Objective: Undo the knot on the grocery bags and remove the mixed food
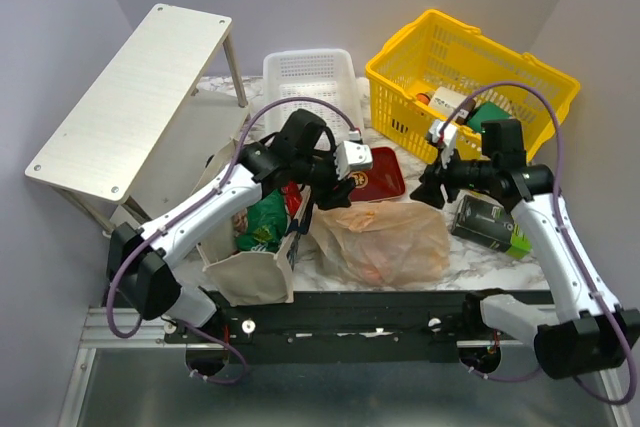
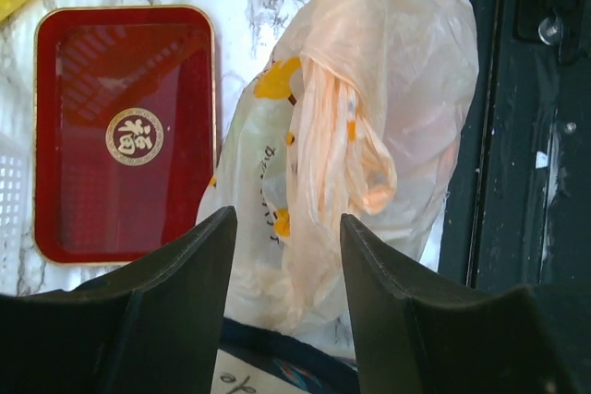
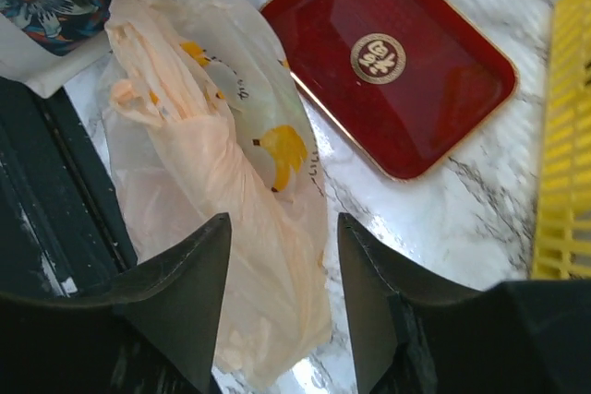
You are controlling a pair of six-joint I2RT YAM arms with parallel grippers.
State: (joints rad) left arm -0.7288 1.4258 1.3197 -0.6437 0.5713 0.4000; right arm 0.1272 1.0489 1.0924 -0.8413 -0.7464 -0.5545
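Peach-cream plastic bag (image 1: 385,242): its twisted knot (image 2: 337,145) runs left to right, tied end nearer the left gripper (image 2: 286,217). It and the right gripper (image 3: 283,219) stand parted, holding nothing.

Counted one plastic bag (image 1: 385,242) and one canvas tote (image 1: 245,277). Logged one red tray (image 1: 385,172), one yellow basket (image 1: 400,82), one white basket (image 1: 310,77), one white shelf (image 1: 130,97), one black-and-green box (image 1: 490,222), one green snack bag (image 1: 265,222). Noted two grippers: left gripper (image 2: 286,219), right gripper (image 3: 283,219).
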